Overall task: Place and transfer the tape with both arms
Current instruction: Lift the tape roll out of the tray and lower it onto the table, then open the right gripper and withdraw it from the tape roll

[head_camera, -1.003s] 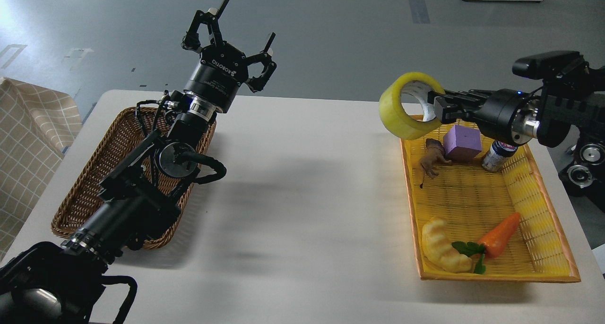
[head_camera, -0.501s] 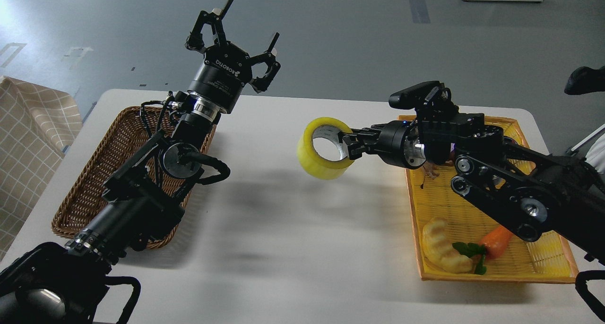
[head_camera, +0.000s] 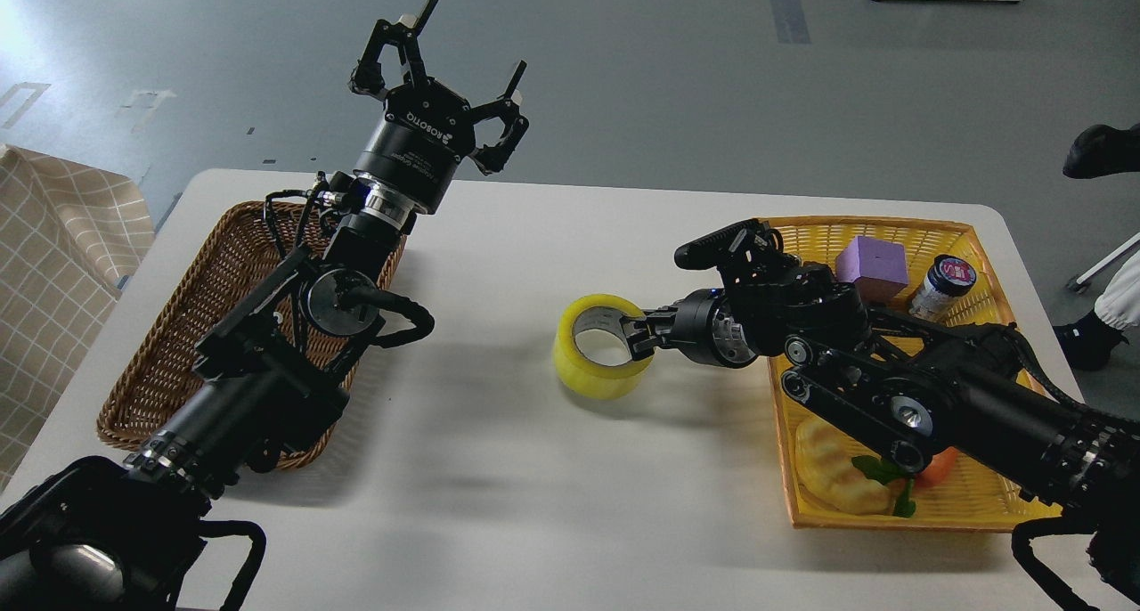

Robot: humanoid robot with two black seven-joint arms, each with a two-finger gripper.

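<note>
The yellow tape roll (head_camera: 595, 354) with its pale core is at the middle of the white table (head_camera: 534, 468), low over it or resting on it; I cannot tell which. My right gripper (head_camera: 638, 337) reaches in from the right and is shut on the roll's right wall. My left gripper (head_camera: 436, 68) is raised high above the far end of the brown wicker basket (head_camera: 178, 326), pointing up and away, its fingers spread open and empty, well left of the tape.
A yellow tray (head_camera: 980, 495) at the right holds a purple block (head_camera: 871, 265), a dark-lidded jar (head_camera: 942, 283), a croissant (head_camera: 833, 477) and a carrot (head_camera: 935, 468), partly hidden by my right arm. A checked cloth (head_camera: 53, 264) lies at the far left.
My right gripper has carried the tape from above the yellow tray leftward and down to the table's middle. My left arm has barely moved.
</note>
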